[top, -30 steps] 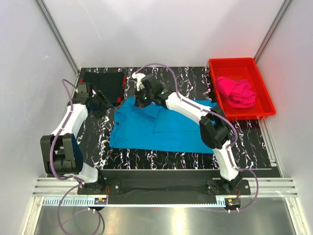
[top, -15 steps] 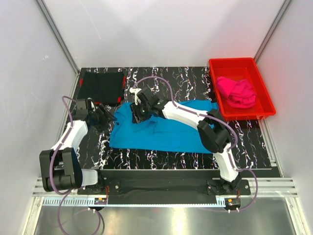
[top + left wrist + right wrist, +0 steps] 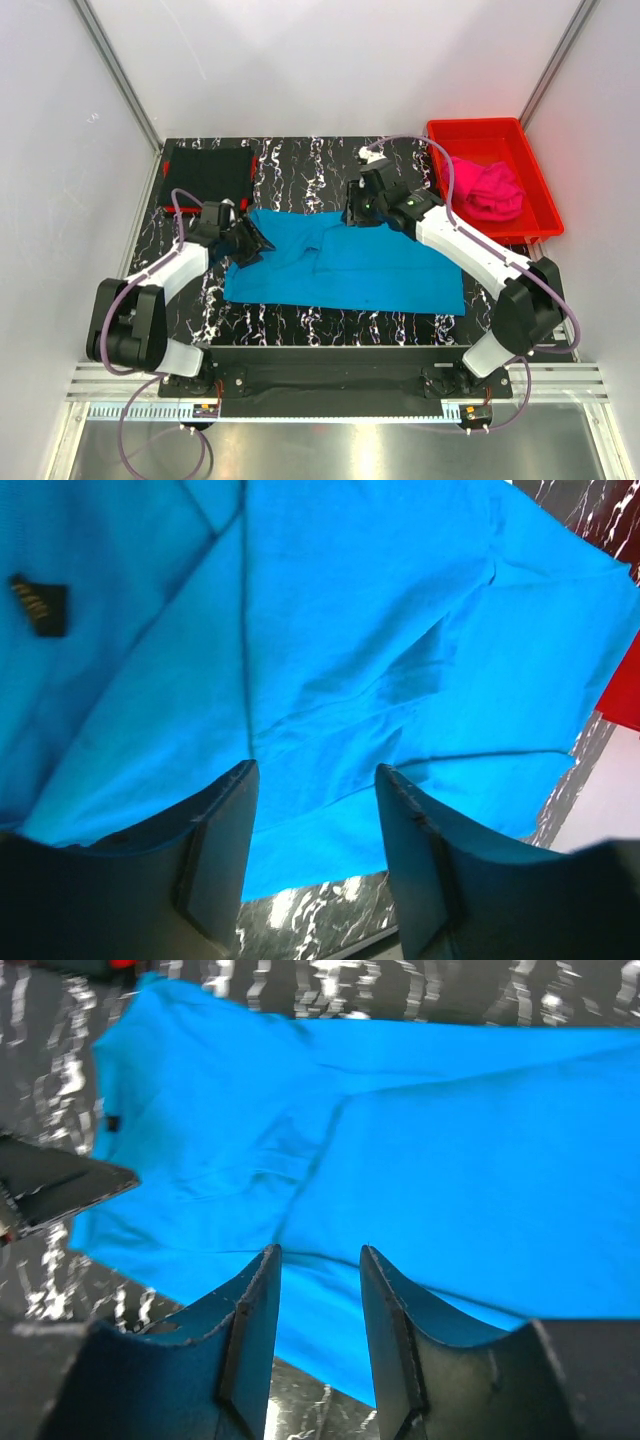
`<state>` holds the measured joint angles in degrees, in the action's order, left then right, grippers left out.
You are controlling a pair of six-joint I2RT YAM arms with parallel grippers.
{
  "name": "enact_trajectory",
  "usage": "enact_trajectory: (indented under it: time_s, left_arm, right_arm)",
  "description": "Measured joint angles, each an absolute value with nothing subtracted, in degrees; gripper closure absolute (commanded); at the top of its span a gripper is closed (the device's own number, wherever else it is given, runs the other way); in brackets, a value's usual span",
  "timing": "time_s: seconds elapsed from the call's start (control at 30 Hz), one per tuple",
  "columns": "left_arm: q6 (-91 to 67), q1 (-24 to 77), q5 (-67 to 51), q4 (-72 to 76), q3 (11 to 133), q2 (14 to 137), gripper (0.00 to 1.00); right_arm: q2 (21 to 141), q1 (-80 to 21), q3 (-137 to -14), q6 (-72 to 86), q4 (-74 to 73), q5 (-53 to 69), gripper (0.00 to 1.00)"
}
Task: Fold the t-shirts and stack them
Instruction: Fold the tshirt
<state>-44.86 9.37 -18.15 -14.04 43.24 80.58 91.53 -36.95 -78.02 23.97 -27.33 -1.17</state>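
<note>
The turquoise t-shirt [image 3: 380,270] lies spread across the black marbled mat, with a fold ridge near its middle. It fills the left wrist view [image 3: 350,630] and the right wrist view [image 3: 450,1140]. My left gripper [image 3: 245,243] sits at the shirt's left edge, open, with nothing between its fingers [image 3: 315,780]. My right gripper [image 3: 355,210] hovers over the shirt's far edge, open and empty [image 3: 320,1260]. The black t-shirt [image 3: 205,175] lies folded square at the back left. The pink t-shirt [image 3: 485,190] is bunched up in the red bin [image 3: 478,125].
The marbled mat [image 3: 300,165] covers the work area, with white walls on three sides. The red bin stands at the back right corner. A metal rail runs along the near edge by the arm bases.
My right gripper opened, let go of the turquoise shirt and swung from the shirt's left side to the back middle. The shirt now lies flatter. My left gripper moved right to the shirt's edge.
</note>
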Motion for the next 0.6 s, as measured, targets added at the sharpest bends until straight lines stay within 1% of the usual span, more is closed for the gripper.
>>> enact_trajectory:
  time_s: [0.07, 0.2, 0.4, 0.6]
  left_arm:
    - [-45.74, 10.57, -17.3, -13.23, 43.4, 81.78, 0.53]
    - [-47.09, 12.78, -13.26, -15.33, 45.19, 84.6, 0.57]
    - [-49.19, 13.89, -8.6, -16.32, 45.34, 84.84, 0.57]
    - [-50.83, 13.93, -7.88, -14.04, 45.34, 86.41, 0.57]
  right_arm:
    - [90.54, -35.81, -76.44, 24.34, -27.4, -2.13, 0.56]
    - [90.63, -35.97, -75.55, 24.47, -28.08, -2.39, 0.56]
    - [90.63, -35.94, -75.55, 24.47, -28.21, -2.42, 0.57]
    - [90.61, -35.88, -75.55, 24.53, -28.18, -2.42, 0.57]
